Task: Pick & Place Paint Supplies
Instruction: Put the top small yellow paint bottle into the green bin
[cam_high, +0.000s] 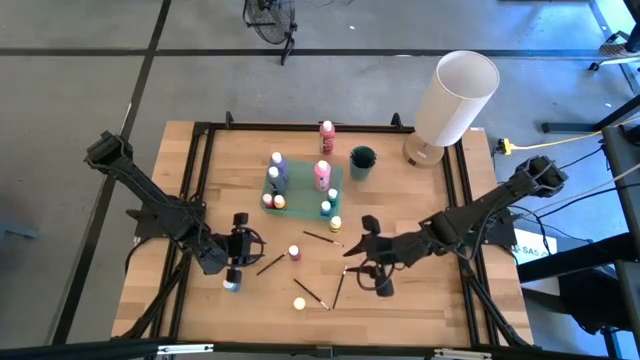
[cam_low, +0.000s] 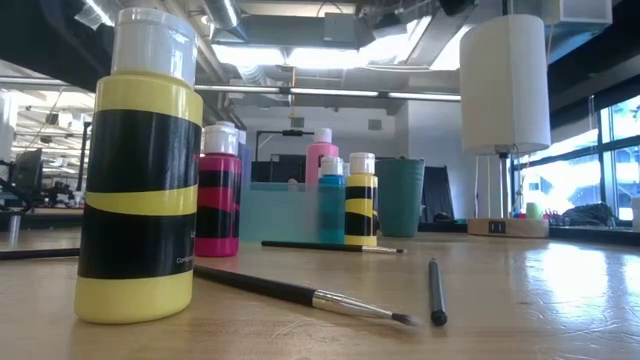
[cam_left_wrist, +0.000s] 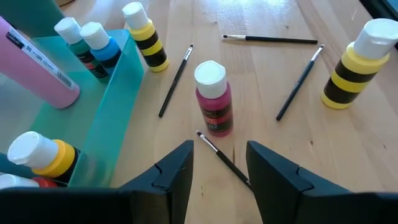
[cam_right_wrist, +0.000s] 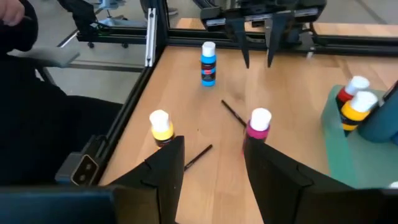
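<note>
The left gripper (cam_high: 239, 244) hangs at about 8 o'clock on the table (cam_high: 420, 300), its fingers apart with nothing between them. Its wrist view shows a pink bottle (cam_left_wrist: 213, 106) standing just ahead of the fingertips and a brush (cam_left_wrist: 224, 158) running in under them. The high view cannot show that the gap is bare.

The right gripper (cam_high: 374, 266) sits at about 4 o'clock, fingers likewise spread and holding nothing. Its wrist view shows a blue bottle (cam_right_wrist: 208, 62) upright just beside the left gripper, plus a dark sleeve (cam_right_wrist: 15, 25) beyond the table edge.

Near the centre, a teal tray (cam_high: 303, 187) holds a purple bottle (cam_high: 278, 165), a tall pink bottle (cam_high: 322, 175) and several small ones. A striped yellow bottle (cam_high: 335, 223) stands just outside its 5 o'clock corner. A tall red bottle (cam_high: 327, 135) stands at the tray's 12 o'clock, and a dark green cup (cam_high: 362, 162) at its 2 o'clock. What the cup holds cannot be told.

Another yellow bottle (cam_high: 299, 302) stands at 6 o'clock, and it fills the low view's foreground. Four brushes lie loose on the pale wood between the grippers. A white cylinder (cam_high: 455, 100) stands at 1 o'clock. Around the table is grey floor.
</note>
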